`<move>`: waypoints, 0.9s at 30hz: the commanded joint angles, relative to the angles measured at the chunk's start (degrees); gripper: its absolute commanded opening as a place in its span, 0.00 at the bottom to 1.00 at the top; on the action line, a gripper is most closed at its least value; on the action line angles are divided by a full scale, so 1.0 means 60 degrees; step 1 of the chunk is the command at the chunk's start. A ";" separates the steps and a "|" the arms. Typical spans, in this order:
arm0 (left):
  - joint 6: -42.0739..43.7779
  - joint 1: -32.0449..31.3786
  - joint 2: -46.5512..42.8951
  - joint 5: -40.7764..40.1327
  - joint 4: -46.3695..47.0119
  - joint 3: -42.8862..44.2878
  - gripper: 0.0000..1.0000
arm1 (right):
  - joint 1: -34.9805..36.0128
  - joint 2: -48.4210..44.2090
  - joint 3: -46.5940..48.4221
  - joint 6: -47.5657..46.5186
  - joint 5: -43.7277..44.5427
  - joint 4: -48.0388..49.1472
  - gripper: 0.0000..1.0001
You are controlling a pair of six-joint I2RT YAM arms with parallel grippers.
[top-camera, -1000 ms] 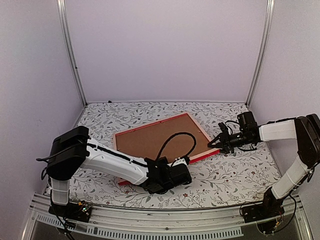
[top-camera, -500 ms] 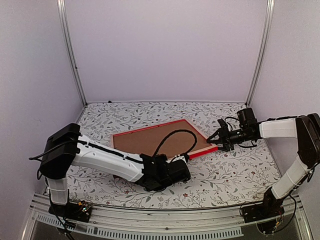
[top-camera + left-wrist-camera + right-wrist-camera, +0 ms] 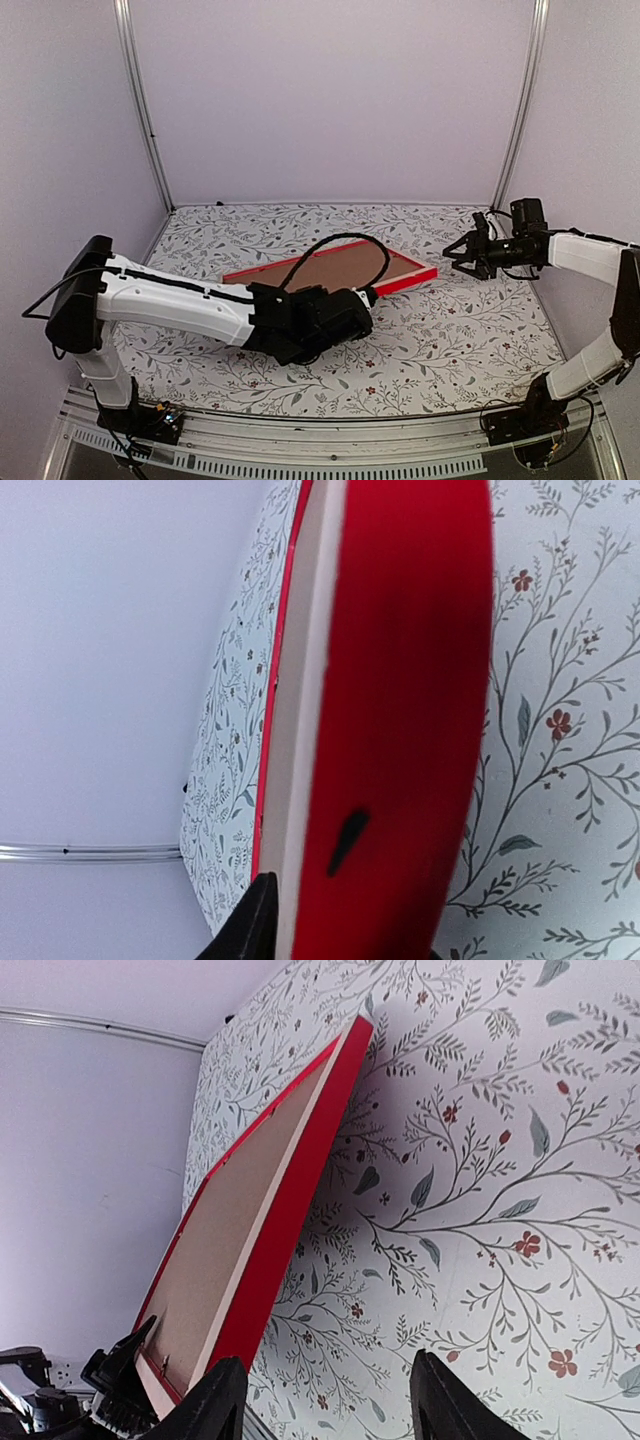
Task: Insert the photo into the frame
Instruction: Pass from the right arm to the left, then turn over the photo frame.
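Observation:
The frame (image 3: 412, 279), red-faced with pale wood edges, is tilted above the floral table, back side up, with a brown backing board (image 3: 330, 268) in it. My left gripper (image 3: 360, 298) is shut on its near edge. In the left wrist view the red edge (image 3: 400, 680) runs between the jaws (image 3: 345, 935), and one black finger (image 3: 255, 925) presses the pale wood. My right gripper (image 3: 462, 255) stands open a little right of the frame's right corner, touching nothing. In the right wrist view its fingers (image 3: 215, 1400) frame bare table, with the frame (image 3: 290, 1210) off to the left. The photo is out of view.
The left arm's black cable (image 3: 330, 250) loops over the backing board. Pale walls close off the back and both sides, with metal posts (image 3: 520, 100) in the back corners. The floral tablecloth (image 3: 450, 330) lies bare to the front right.
My right gripper has let go of the frame's right corner, opened and drawn back to the right. The left gripper has closed on the near edge and the frame now looks more steeply tilted.

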 commanded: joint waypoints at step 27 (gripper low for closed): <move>-0.4024 0.4393 -0.3923 0.8167 0.0206 0.4539 0.00 | -0.1071 -0.0490 0.1830 -0.0774 0.0096 -0.1074 0.59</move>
